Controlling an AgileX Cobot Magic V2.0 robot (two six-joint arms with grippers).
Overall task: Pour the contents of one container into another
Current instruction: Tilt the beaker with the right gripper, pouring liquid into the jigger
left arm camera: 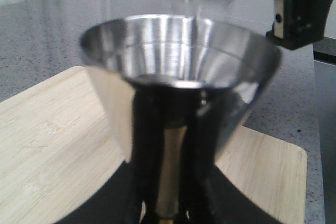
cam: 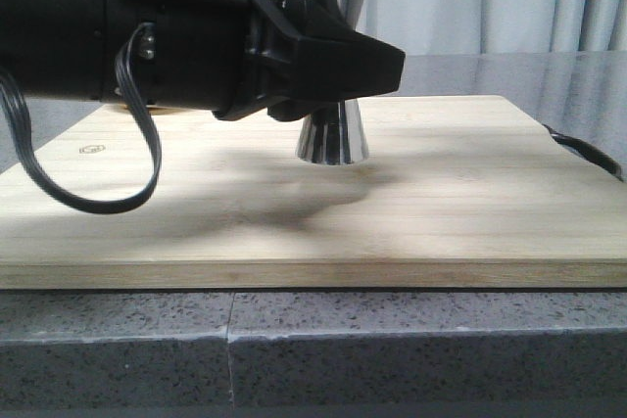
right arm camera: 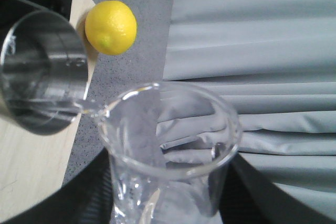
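Note:
The steel jigger [cam: 332, 134] is held up above the wooden board [cam: 441, 203]; its flared base shows in the front view, under my left arm, and part of its upper cup above it. In the left wrist view its open upper cup [left arm camera: 178, 56] fills the frame. My left gripper [left arm camera: 173, 135] is shut on its narrow waist, a dark finger on each side. My right gripper [right arm camera: 168, 198] is shut on the clear glass beaker [right arm camera: 168, 129], which is tilted. The beaker's spout [right arm camera: 89, 109] rests at the rim of the jigger [right arm camera: 39, 72], and clear liquid shows at the spout.
A yellow lemon [right arm camera: 110, 27] lies by the board's edge, beyond the jigger in the right wrist view. A black handle [cam: 588, 154] sticks out at the board's right end. The board sits on a grey speckled counter [cam: 294, 340], with curtains behind.

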